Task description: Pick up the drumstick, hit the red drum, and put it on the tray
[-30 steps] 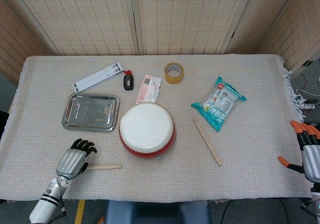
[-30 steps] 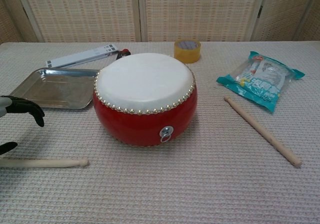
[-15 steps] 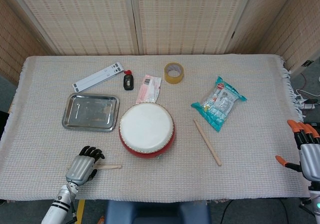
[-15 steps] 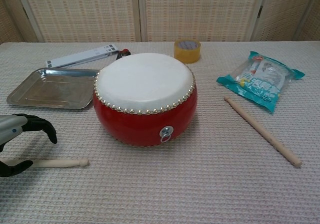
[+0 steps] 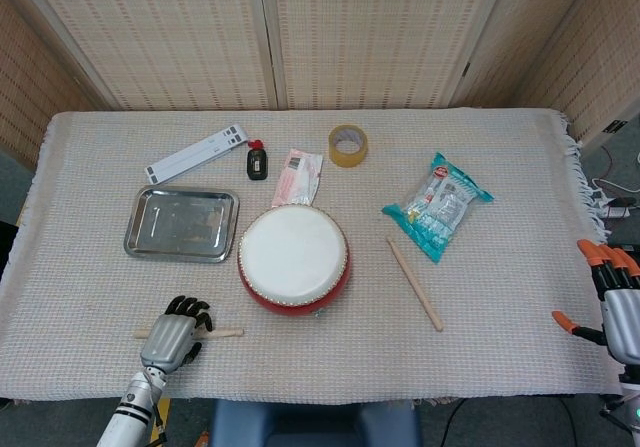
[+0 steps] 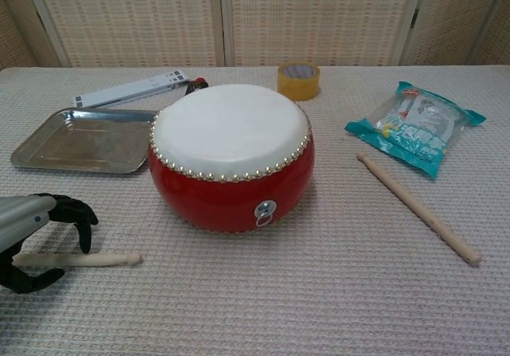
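Half the near drumstick [image 5: 218, 332] under left hand [image 5: 172, 335], grip unclear.

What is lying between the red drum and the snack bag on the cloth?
A drumstick lies between the red drum and the snack bag, touching neither. The head view shows it best; the chest view shows it too.

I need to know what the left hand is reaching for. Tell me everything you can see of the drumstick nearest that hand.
The pale wooden drumstick is a slim round rod ending in a small rounded tip that points toward the red drum. It lies flat on the woven table cloth, in front of the metal tray. The left hand arches over its handle end, fingers either side; contact is unclear.
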Motion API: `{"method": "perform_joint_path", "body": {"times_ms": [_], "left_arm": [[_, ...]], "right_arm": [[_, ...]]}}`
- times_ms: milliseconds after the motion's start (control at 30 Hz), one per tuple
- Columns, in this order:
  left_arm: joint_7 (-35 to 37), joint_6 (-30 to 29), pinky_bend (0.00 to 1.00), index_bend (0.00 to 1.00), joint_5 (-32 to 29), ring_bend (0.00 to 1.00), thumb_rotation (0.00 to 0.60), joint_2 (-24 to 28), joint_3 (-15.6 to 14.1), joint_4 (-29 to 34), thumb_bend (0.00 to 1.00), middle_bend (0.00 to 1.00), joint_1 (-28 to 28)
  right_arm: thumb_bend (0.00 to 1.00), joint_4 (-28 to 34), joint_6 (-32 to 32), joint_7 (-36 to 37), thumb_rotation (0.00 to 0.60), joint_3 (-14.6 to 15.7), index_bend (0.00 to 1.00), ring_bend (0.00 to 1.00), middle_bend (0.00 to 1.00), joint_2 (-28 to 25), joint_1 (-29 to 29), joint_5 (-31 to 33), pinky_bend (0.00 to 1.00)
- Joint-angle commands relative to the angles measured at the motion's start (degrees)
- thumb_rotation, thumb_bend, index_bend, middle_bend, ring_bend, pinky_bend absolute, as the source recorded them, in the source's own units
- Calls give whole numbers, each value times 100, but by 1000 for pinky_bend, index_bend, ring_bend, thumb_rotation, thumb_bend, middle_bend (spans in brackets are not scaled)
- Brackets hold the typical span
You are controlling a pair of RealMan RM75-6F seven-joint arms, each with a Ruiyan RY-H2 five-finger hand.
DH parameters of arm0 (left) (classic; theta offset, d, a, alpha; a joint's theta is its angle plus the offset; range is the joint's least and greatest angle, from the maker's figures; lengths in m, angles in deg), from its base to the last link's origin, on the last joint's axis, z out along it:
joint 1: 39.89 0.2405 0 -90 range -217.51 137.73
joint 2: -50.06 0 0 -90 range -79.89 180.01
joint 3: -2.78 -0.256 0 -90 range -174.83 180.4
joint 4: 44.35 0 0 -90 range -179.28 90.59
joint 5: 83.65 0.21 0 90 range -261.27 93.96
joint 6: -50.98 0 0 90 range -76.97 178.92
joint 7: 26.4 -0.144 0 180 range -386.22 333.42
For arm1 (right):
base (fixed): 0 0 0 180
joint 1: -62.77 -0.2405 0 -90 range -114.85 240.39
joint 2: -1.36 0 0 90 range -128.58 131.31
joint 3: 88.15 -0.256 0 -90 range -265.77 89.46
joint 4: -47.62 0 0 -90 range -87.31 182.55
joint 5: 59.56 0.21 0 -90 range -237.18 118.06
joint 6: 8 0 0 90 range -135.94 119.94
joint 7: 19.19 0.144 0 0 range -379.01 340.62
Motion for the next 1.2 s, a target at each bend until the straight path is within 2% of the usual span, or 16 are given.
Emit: {"method": "perform_joint_path", "body": {"times_ms": [33,767,1200], "left_arm": [[-26,14,96,461,-47,126,600,-70,3,-60,310,213,-13],[206,27,96,494,-260,127,600,-324,116,-387,345,216,-60],[338,69,96,506,-227,127,600,-391,80,-547,354,223,-75]], "right_arm": [[51,-14,5,13,600,3,30,0,93,2,2,-6,105],[51,-86,8,91,600,16,36,0,93,21,3,-17,105],[51,-115,-49,134,600,19,37,0,94,28,-27,-11,106]]}}
